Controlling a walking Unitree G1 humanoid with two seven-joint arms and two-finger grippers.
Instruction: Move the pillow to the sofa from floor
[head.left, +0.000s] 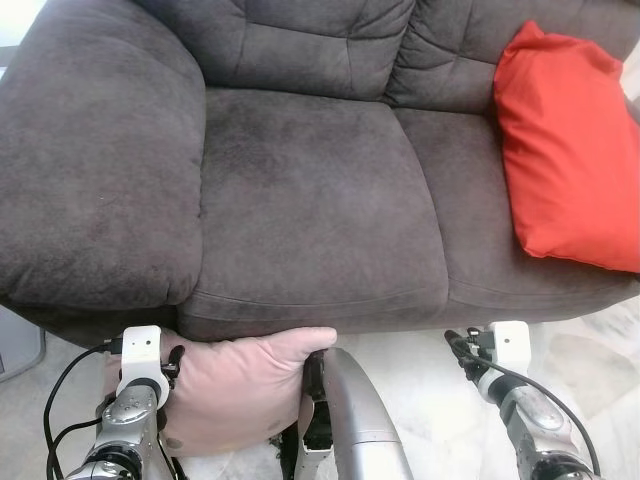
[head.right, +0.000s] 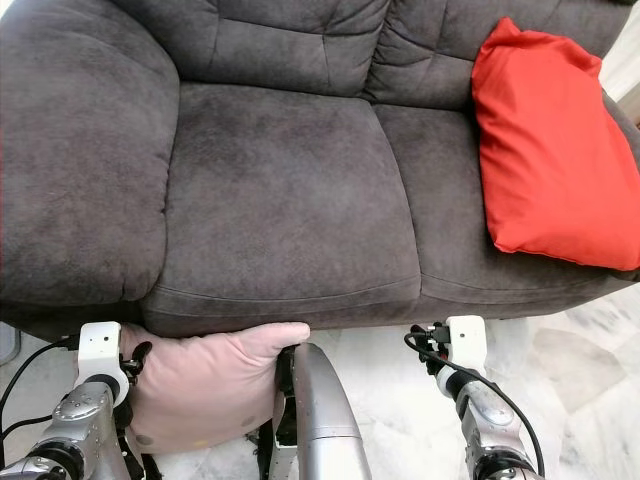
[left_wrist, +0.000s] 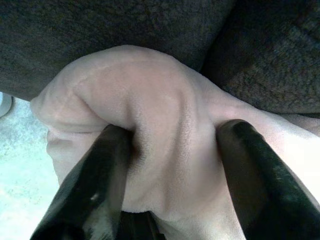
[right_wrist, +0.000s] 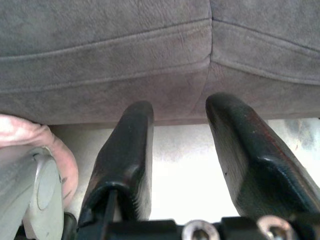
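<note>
A pale pink pillow (head.left: 235, 390) hangs low in front of the dark grey sofa (head.left: 310, 190), just under the edge of its left seat cushion. My left gripper (left_wrist: 175, 132) is shut on the pink pillow (left_wrist: 165, 100), with a fold of fabric bunched between its black fingers (left_wrist: 110, 160). The left wrist (head.left: 140, 360) sits at the pillow's left side. My right gripper (right_wrist: 182, 107) is open with nothing between its fingers. It points at the sofa's front panel, low on the right (head.left: 465, 348).
A red pillow (head.left: 570, 150) leans on the sofa's right seat and backrest. The left seat cushion (head.left: 320, 200) and wide left armrest (head.left: 95, 160) carry nothing. Pale marble floor (head.left: 420, 365) lies before the sofa. A silver part of my body (head.left: 355, 410) stands beside the pillow.
</note>
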